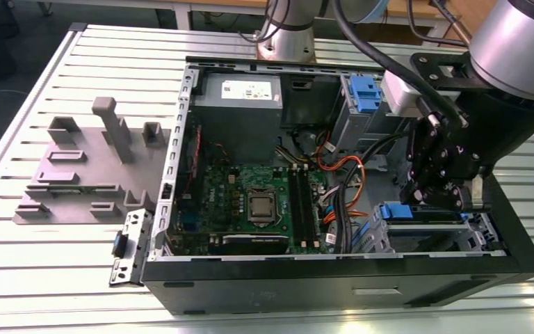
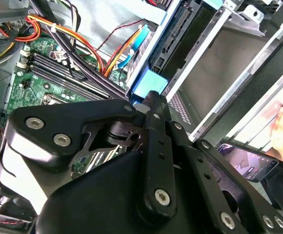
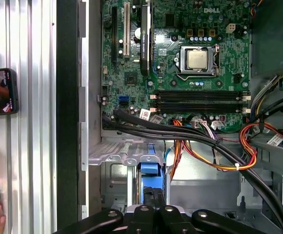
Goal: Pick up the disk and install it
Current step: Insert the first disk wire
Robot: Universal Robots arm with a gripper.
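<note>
Exterior view: hand down at the drive bay

Your black hand [image 1: 430, 203] reaches into the open black computer case [image 1: 341, 278] on the slatted metal counter [image 1: 53, 271]. The disk [image 1: 405, 212], framed by its blue plastic caddy, sits in the grey metal drive cage [image 1: 475, 236]. Both wrist views show the fingers clenched, tips against the caddy; you cannot tell whether they pinch it.

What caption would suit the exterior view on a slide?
Robot gripper at the blue-framed disk in the drive cage of an open computer case on a slatted table.
</note>
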